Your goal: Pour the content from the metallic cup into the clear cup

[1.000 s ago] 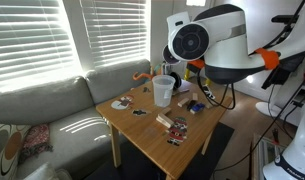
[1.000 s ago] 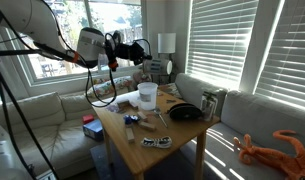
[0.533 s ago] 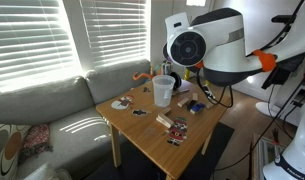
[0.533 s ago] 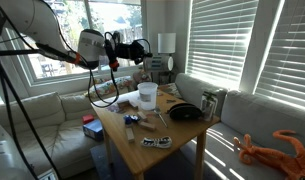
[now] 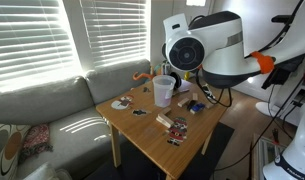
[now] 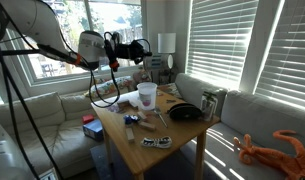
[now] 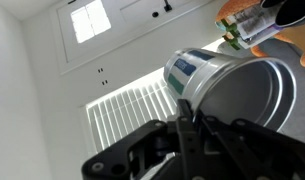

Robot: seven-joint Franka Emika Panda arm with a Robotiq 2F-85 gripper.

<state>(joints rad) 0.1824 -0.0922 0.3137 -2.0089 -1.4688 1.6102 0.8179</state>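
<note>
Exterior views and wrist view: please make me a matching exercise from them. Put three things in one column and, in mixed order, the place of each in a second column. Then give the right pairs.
Things
1. clear cup
2. metal cup
3. orange toy

Places
A. lies on the sofa
B. stands on the table
C. held in the tool, tipped, off the table

Pairs: 1-B, 2-C, 3-A
</note>
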